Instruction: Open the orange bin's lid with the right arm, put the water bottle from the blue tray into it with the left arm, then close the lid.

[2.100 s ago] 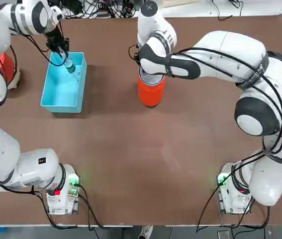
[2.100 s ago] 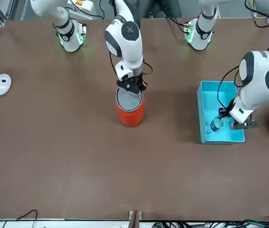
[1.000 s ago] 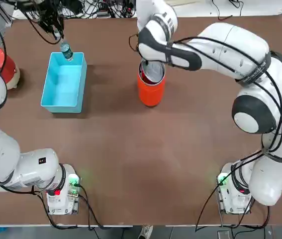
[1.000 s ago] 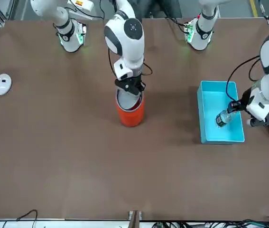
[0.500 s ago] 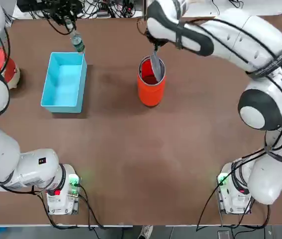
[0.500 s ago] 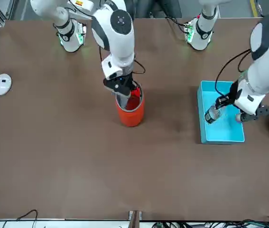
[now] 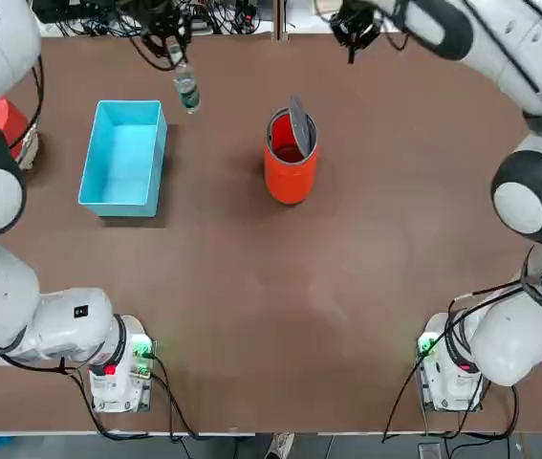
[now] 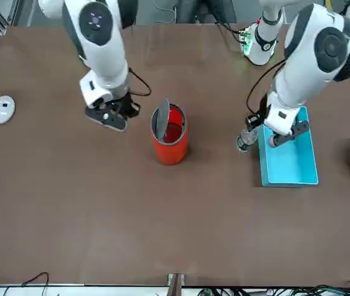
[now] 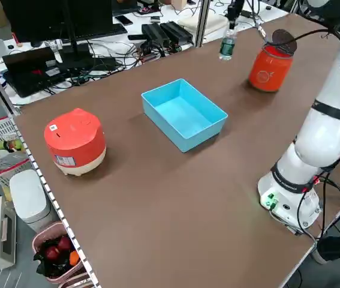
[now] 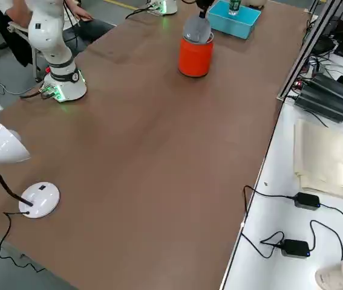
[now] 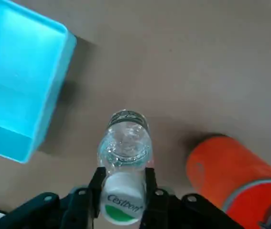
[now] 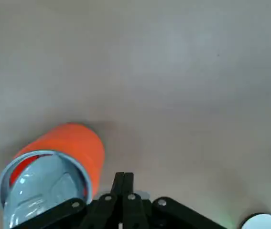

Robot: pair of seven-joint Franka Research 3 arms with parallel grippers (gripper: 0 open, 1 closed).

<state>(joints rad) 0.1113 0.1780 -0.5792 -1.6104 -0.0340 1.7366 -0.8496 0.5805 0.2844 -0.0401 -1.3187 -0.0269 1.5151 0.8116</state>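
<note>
The orange bin (image 7: 290, 163) stands mid-table with its grey lid (image 7: 298, 124) tipped up on edge, so the red inside shows. My left gripper (image 11: 122, 188) is shut on the neck of the water bottle (image 11: 124, 143), which hangs in the air between the blue tray (image 7: 123, 158) and the bin. From above, the water bottle (image 7: 186, 91) is just past the tray's far right corner. My right gripper (image 12: 123, 180) is shut and empty. From above, my right gripper (image 7: 352, 29) is beyond the bin, well off the lid.
A red-and-white cooker (image 7: 8, 120) sits at the table's left edge beside the tray. A white round lamp base (image 8: 2, 110) lies far to the robot's right. Cables and gear line the table's far edge.
The left gripper lifted the bottle out of the tray and carried it toward the bin. The right gripper raised the lid, let go, and drew away past the bin; the lid stays up.
</note>
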